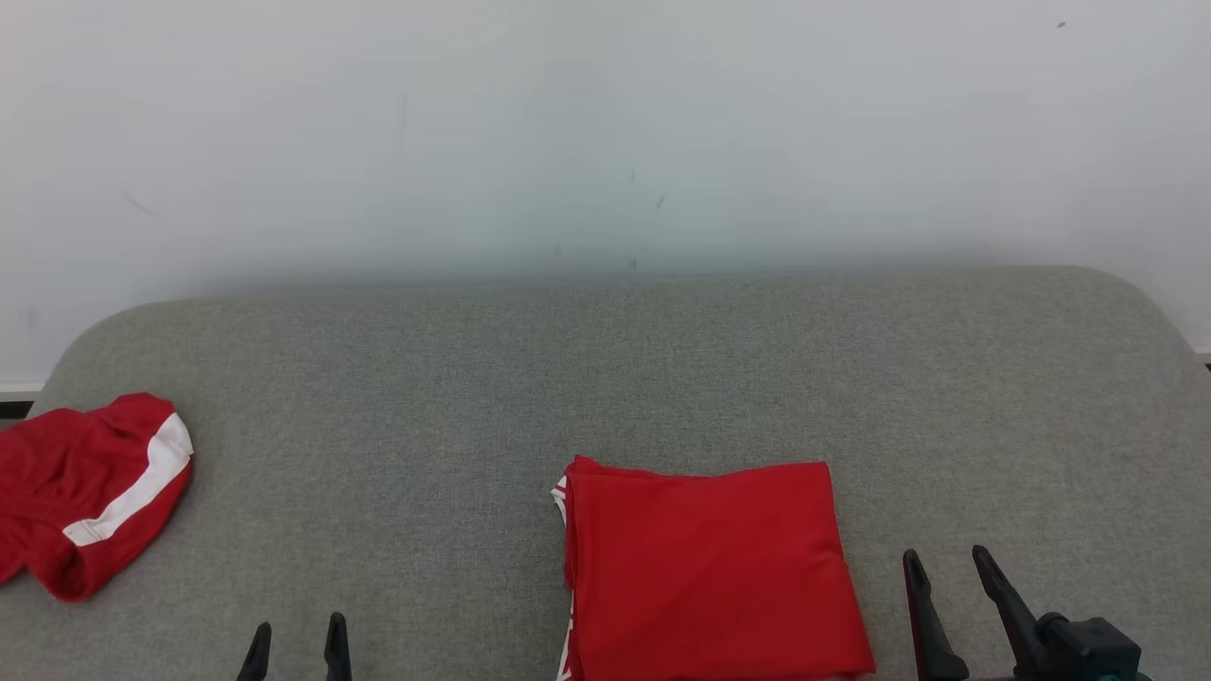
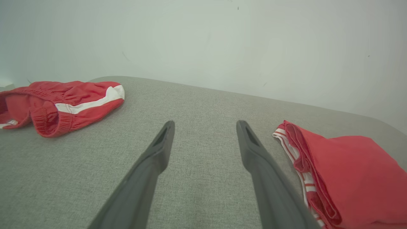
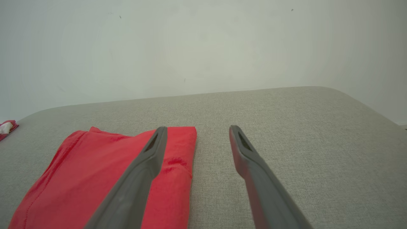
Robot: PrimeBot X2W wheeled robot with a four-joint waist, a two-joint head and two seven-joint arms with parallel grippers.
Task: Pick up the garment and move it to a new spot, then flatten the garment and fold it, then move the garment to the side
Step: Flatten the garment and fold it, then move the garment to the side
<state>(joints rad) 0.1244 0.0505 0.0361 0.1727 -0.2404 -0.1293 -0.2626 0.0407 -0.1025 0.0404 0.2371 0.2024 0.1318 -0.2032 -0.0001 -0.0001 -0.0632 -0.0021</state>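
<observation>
A red garment (image 1: 710, 567) lies folded into a neat rectangle on the grey cushion (image 1: 605, 378), near its front edge; white stripes peek out along its left side. In the left wrist view the folded garment (image 2: 349, 178) is at the right, and in the right wrist view the folded garment (image 3: 105, 178) is at the lower left. My left gripper (image 1: 295, 632) stands open to the left of it, apart from the cloth, with nothing between its fingers. My right gripper (image 1: 946, 558) stands open just right of the garment's right edge, holding nothing.
A second red garment with a white stripe (image 1: 85, 492) lies crumpled at the cushion's far left edge; these red shorts (image 2: 60, 101) have an elastic waistband. A pale wall (image 1: 605, 132) rises behind the cushion. Bare grey fabric spreads behind and to the right.
</observation>
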